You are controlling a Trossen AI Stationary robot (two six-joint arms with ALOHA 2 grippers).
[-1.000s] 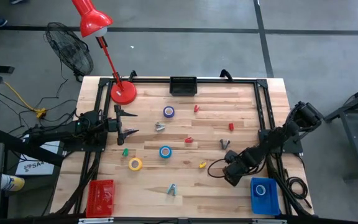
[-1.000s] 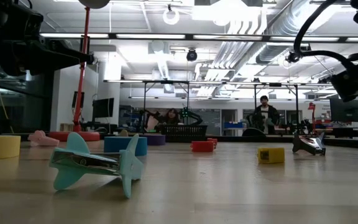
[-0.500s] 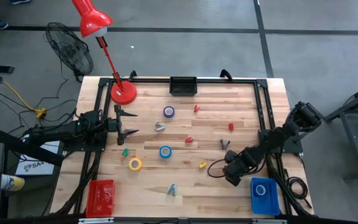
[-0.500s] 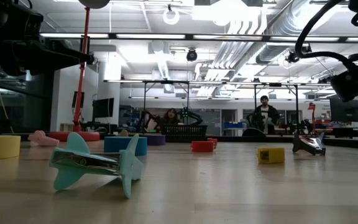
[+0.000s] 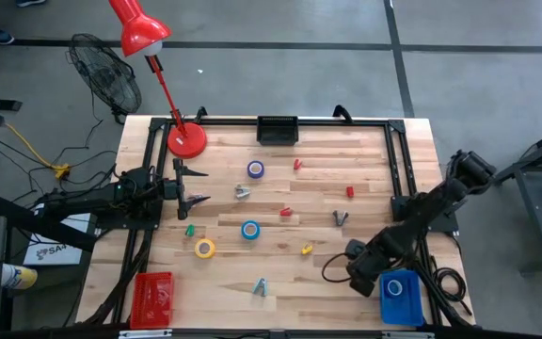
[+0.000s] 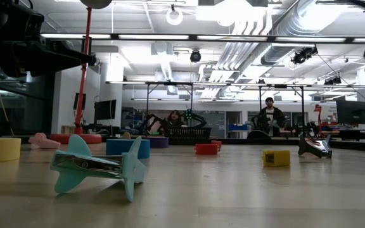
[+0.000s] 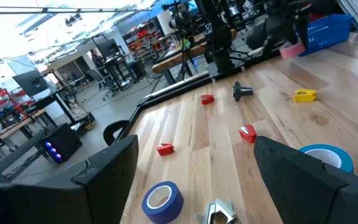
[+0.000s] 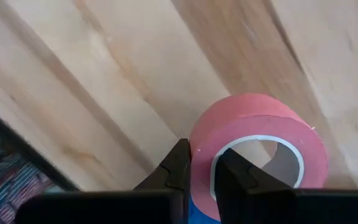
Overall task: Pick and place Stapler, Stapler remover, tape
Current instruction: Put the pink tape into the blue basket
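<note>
Right gripper [image 8: 201, 171] is clamped across the wall of the pink tape roll [image 8: 260, 124], carried beside the blue bin [image 5: 401, 295]. Judged light, rigid; wall grip suits it.

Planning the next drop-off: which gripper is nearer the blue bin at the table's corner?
Right. The right gripper hangs beside the blue plastic bin, holding a pink tape roll; the left gripper waits across the table.
</note>
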